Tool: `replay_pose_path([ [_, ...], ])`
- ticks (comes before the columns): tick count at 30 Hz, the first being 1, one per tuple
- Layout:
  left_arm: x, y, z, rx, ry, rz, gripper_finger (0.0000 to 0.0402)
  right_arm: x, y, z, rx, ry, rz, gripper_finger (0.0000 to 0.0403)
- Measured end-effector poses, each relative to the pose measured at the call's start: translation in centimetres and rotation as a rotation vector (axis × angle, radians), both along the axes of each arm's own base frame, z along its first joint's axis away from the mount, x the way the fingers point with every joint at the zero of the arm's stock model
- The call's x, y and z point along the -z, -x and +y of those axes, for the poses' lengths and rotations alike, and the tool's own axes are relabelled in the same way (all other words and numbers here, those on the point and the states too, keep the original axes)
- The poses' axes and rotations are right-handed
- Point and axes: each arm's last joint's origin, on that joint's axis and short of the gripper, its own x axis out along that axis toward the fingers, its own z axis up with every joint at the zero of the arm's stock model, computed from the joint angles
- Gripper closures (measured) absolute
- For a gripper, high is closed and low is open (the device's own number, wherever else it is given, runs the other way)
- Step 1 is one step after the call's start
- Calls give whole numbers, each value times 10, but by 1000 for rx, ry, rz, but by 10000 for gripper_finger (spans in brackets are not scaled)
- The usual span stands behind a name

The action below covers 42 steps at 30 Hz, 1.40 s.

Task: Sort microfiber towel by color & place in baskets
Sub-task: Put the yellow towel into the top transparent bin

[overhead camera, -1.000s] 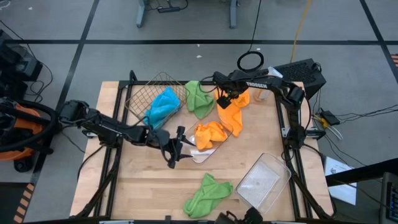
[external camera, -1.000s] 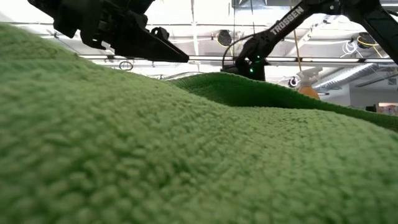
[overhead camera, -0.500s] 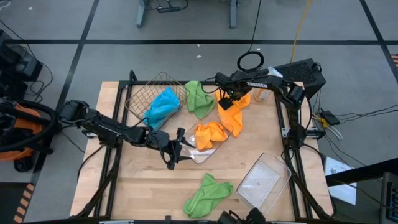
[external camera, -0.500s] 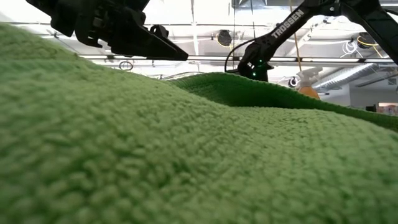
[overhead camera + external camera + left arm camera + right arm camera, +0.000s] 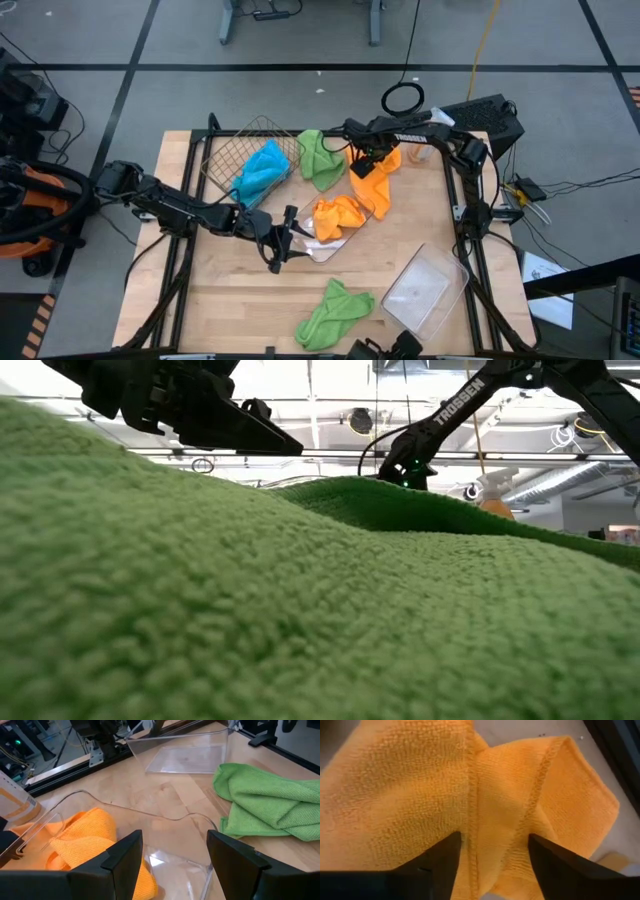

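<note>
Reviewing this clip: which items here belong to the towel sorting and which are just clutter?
Job: blue towel in wire basket; green towels; orange towels; clear trays.
Clutter: spray bottle; coil of black cable.

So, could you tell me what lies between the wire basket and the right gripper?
In the high view, a green towel lies between the wire basket and the right gripper.

You see a light wooden table [image 5: 220,310] on a grey floor; an orange spray bottle [image 5: 15,800] stands at its far edge; cables [image 5: 560,188] trail right of the frame.
</note>
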Motion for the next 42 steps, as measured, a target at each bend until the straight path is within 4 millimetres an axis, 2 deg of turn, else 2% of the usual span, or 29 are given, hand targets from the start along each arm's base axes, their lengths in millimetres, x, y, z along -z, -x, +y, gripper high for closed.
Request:
replay_pose_path([
  [6,0,0,0,0,0,1,174,0,2,-7,-5,17,-8,127],
  [10,0,0,0,0,-1,4,174,0,2,-7,-20,20,-9,135],
  [15,0,0,0,0,-1,4,174,0,2,-6,-43,11,3,209],
  [22,0,0,0,0,-1,4,174,0,3,-6,-72,4,13,376],
  [24,0,0,0,0,-1,4,174,0,2,-6,-87,4,15,393],
  [28,1,0,0,0,-1,7,174,-2,3,-6,-95,5,17,391],
  [35,1,0,0,0,-2,8,174,-35,5,7,-97,50,-35,400],
  [42,1,0,0,2,-1,8,174,-95,10,38,-142,148,-178,402],
])
